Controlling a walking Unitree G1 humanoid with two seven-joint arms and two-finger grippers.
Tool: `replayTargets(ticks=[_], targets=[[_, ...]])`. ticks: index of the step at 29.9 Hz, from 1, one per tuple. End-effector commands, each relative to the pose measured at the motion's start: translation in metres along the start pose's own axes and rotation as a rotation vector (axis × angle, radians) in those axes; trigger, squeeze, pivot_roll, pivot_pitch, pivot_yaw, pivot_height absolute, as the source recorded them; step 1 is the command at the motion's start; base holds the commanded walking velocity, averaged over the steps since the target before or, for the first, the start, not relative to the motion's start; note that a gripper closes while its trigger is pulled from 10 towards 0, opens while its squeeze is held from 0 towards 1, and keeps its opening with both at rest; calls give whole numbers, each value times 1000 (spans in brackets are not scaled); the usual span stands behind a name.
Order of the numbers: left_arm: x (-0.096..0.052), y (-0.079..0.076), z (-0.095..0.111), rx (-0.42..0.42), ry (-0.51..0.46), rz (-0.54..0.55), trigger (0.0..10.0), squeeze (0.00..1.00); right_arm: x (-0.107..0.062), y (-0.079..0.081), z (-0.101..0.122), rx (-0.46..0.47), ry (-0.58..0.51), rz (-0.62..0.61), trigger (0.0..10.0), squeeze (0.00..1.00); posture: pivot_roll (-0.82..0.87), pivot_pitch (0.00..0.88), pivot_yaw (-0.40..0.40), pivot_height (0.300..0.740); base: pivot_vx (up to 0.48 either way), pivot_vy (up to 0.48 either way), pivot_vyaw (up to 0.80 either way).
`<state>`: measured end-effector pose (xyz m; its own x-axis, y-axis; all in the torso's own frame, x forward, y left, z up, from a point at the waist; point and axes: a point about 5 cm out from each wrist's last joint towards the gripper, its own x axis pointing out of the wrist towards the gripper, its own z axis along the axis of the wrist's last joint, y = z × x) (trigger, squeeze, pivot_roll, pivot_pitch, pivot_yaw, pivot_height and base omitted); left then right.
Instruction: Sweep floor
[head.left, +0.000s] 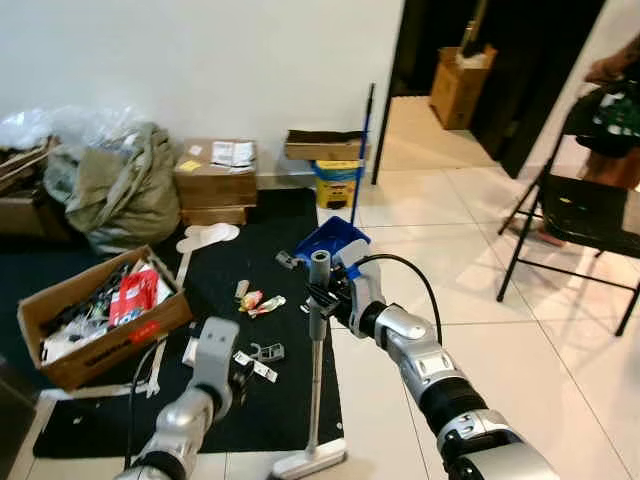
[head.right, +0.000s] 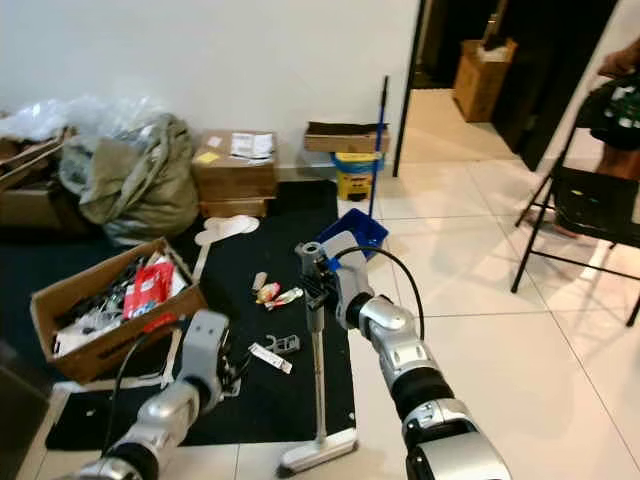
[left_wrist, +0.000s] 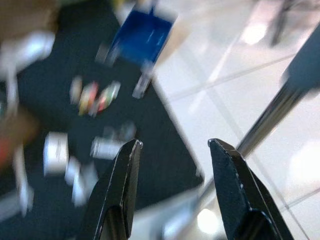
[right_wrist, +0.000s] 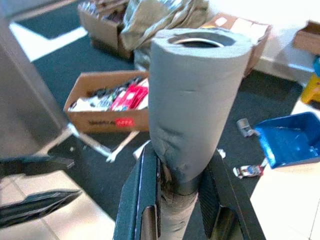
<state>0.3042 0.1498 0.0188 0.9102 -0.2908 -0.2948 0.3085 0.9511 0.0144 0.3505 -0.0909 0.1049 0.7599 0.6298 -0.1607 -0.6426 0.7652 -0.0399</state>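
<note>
Farthest to the left of the broom (head.left: 317, 370) we see a cardboard box (head.left: 95, 320) of odds and ends resting on the black mat (head.left: 290, 400). Nearer the broom, our left gripper (left_wrist: 175, 185) hangs low over the mat with its fingers (left_wrist: 122, 190) spread apart and nothing between them; the broom's metal shaft runs just beside it in the left wrist view. Between that gripper and the broom lie small scraps of litter (head.left: 262, 303), including bright wrappers and white tags, scattered on the mat.

The broom stands nearly upright at the mat's right edge, its flat head on the floor where mat meets white tile (head.left: 480, 300). Our right gripper (right_wrist: 180, 200) is clamped on the grey foam grip (right_wrist: 192, 100) at the top of the shaft.

Behind the broom sits a blue dustpan (head.left: 330, 240), and well off to its right a black folding chair (head.left: 585, 215) stands on the tile.
</note>
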Motion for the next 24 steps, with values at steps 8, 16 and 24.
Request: replayTargets(ticks=[8,16,24], targets=[[12,-21,57,70,-283,-262,10000,0,-3,-14,46,-24,-177,4,0,0,-41,29,22,740,0,0,-800],[13,-27,73,116,-353,-310,10000,0,0,-7,68,-56,-249,53,1804,0,-48,26,20,740,0,0,-800],[10,-31,82,125,-411,-370,10000,0,1,-8,78,-75,-261,68,10000,0,-48,23,5,740,0,0,-100]])
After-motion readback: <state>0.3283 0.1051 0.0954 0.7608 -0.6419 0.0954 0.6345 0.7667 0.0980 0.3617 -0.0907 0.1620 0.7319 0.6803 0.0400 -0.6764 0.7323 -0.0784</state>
